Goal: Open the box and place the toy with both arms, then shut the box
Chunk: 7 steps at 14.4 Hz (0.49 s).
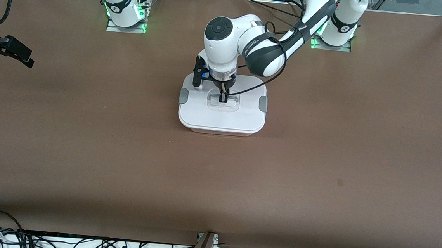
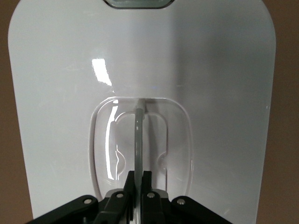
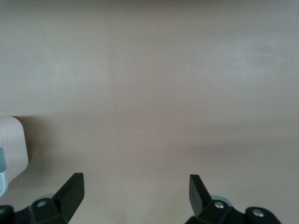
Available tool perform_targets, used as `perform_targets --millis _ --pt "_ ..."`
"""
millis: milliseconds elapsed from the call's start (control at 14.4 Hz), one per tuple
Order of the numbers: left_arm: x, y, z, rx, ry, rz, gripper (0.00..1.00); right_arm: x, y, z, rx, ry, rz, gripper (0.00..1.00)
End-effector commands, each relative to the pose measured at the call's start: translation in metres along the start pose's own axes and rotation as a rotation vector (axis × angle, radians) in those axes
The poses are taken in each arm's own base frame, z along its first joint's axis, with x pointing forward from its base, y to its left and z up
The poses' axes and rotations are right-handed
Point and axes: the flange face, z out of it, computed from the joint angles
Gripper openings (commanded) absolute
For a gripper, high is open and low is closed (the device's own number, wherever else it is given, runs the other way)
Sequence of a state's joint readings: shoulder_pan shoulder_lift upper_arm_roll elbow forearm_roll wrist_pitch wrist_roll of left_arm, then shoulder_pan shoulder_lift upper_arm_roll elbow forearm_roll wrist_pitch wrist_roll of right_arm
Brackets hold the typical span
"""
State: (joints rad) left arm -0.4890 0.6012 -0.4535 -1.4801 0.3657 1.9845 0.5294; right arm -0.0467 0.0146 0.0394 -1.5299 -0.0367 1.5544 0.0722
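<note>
While the wide brown counter takes up nearly all of the front view, the white left arm with dark grey joint bands reaches from its base down over the middle of it. Under that arm sits the rounded-rectangle plastic box, a pale tub closed by a glossy white lid, with a grey side clip at the end toward the right arm and another at the end toward the left arm. Set into the middle of the lid is the clear recessed handle. The left hand is down in that recess, its black fingers pressed together on the thin handle bar. Waiting over bare counter at the right arm's end of the table, the right hand has its black fingers spread wide with nothing between them; its wrist view shows only a pale corner of the box at the edge. The pink plush toy appears in none of the views.
</note>
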Motion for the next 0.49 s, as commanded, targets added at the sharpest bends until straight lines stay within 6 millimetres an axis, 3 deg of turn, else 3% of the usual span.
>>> perform_targets --millis 0,418 --pt "0.0 0.0029 0.0107 0.014 -0.021 -0.001 0.0 0.0005 -0.0008 -0.0048 0.01 0.0 0.011 0.99" --pt "0.0037 0.0056 0.0159 0.008 -0.022 0.002 0.0 0.0026 0.0023 -0.0071 0.006 0.02 0.014 0.99"
